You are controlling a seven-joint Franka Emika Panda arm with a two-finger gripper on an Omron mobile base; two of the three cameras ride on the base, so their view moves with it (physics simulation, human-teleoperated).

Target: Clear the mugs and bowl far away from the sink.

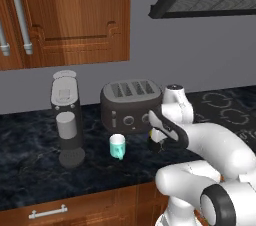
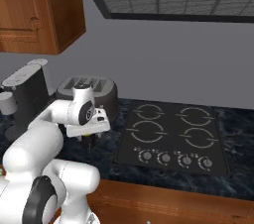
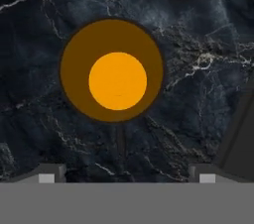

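1. Mugs first: the dark cylindrical mug with the orange-yellow inside [image 3: 112, 72] sits upright on the black marbled stone counter [image 3: 198, 94], and in my hand view I'm looking straight down into it, a bit above the middle of the frame.
2. My two-finger gripper [image 3: 126, 176] is spread wide, with the dark fingertips [image 3: 47, 174] poking up at the bottom left and bottom right of the hand view. The mug sits between them but further up the frame, and nothing is pinched, so I'd call it released.
3. In the left base view that dark mug [image 1: 156, 144] is a small dark shape with a yellowish bit, just under my white hand, slightly right of centre.
4. The pale teal cylindrical mug [image 1: 117, 146] stands upright just left of it, near the middle of the frame and apart from the dark one.
5. Both are right in front of the dark grey four-slot toaster [image 1: 131, 106], which sits behind them against the wall.
6. Further left there's a dark grey coffee machine [image 1: 66, 117], under the brown wooden wall cabinet [image 1: 65, 15] in the upper left.
7. In the right base view, the black four-burner cooktop [image 2: 173, 139] fills the centre right, with my hand [image 2: 89, 128] on its left side.
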